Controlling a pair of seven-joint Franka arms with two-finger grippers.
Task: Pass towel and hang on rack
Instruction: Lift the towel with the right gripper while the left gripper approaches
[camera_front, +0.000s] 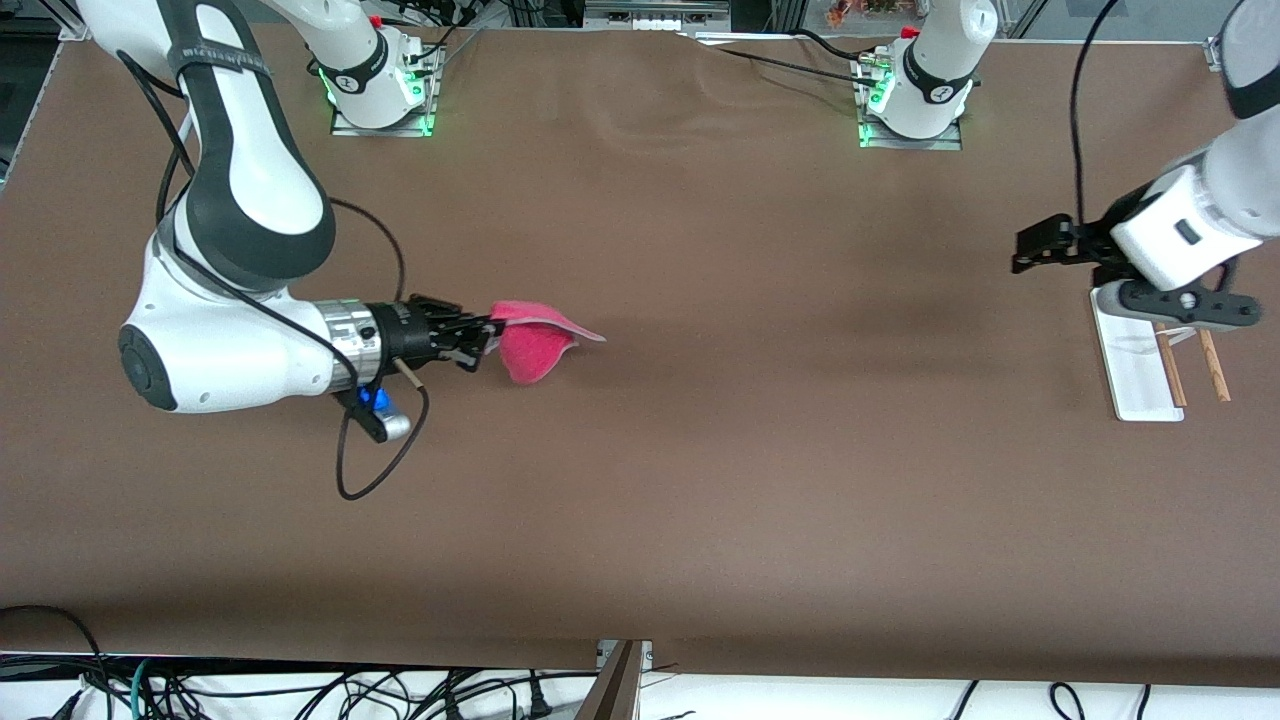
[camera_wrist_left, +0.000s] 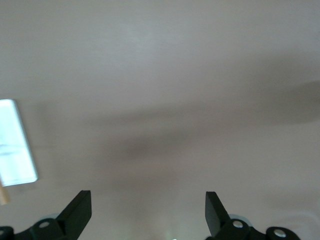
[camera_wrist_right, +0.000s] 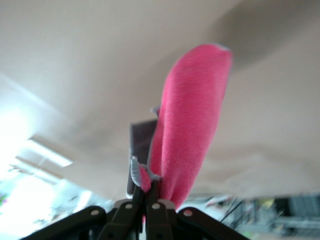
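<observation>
The right gripper (camera_front: 488, 338) is clamped on the towel (camera_front: 535, 345), whose free end points toward the left arm's end of the table (camera_front: 700, 450). The left gripper (camera_front: 1030, 250) hangs with fingers apart beside the rack (camera_front: 1135, 375).

Two white Franka arms with dark grey joint bands stand on metal base plates lit by green lights, red fittings beside them. The right arm (camera_front: 230, 300) ends in a silver wrist ring and a black gripper (camera_front: 480, 335), with a loose black cable and a blue-lit wrist camera. The left arm (camera_front: 1200, 215) carries a black gripper (camera_front: 1035, 250).
</observation>
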